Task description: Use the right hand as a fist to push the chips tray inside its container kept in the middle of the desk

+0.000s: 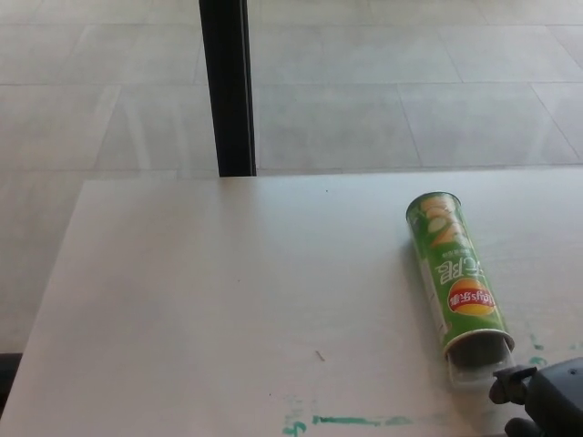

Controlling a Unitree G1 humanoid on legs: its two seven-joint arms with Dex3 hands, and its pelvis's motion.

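1. Lying on its side on the white bench (228, 300), the green chips container (455, 278) is seen with its open mouth toward the near edge.
2. Just a short clear lip of the chips tray (475, 373) is seen at that mouth; the rest is hidden inside.
3. The right hand (547, 399), touching the tray's end, is cut off by the frame; its finger position cannot be told.
4. Green smears (351, 421) are seen left of the mouth.

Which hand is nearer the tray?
Right. The right hand sits at the tray's outer end, by the can mouth; the left hand isn't in view.
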